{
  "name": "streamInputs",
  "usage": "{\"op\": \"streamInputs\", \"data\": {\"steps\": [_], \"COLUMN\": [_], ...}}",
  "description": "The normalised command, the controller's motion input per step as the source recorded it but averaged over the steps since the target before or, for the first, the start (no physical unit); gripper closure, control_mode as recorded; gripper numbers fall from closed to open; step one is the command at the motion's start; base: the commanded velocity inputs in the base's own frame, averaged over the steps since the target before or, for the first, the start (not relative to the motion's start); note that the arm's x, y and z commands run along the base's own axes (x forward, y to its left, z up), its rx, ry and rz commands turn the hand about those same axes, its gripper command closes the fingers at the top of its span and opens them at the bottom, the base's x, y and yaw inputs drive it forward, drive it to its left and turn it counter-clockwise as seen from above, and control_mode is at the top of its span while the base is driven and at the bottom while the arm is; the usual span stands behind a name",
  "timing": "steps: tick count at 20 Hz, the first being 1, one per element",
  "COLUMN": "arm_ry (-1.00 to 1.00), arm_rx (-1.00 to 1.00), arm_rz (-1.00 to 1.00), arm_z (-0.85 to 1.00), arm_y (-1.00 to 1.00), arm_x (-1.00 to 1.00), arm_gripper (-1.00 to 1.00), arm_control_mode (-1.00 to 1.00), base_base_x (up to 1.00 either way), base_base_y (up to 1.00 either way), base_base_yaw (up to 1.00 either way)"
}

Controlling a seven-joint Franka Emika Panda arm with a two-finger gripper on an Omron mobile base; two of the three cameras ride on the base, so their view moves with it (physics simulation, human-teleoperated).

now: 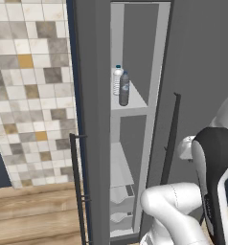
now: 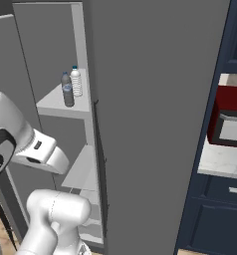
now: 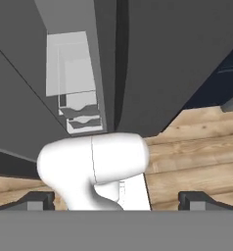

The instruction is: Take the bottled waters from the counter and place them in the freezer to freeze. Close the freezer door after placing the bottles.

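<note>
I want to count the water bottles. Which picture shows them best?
The left base view: both bottled waters stand unblocked on a freezer shelf. The right base view shows them smaller, farther off. The hand view looks low, at drawers and floor.

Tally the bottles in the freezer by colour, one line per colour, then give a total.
Clear-white bottle with blue cap: 1
Smoky grey bottle: 1
Total: 2, both upright on the same freezer shelf, the grey one nearer the front edge.
</note>
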Motion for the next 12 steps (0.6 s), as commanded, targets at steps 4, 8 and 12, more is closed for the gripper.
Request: {"op": "streamInputs", "data": {"steps": [4, 8, 12], "arm_ry": [0.00, 0.01, 0.00], "arm_rx": [0.00, 0.00, 0.00], "arm_rz": [0.03, 0.02, 0.00], "arm_z": [-0.34, -0.33, -0.04], "arm_y": [0.00, 0.00, 0.00], "arm_x": [0.00, 0.03, 0.00], "arm_gripper": [-1.00, -1.00, -1.00], "arm_control_mode": [-1.00, -1.00, -1.00], "base_base_x": [0.00, 0.00, 0.00], "base_base_y": [0.00, 0.00, 0.00], "base_base_yaw": [0.00, 0.00, 0.00]}}
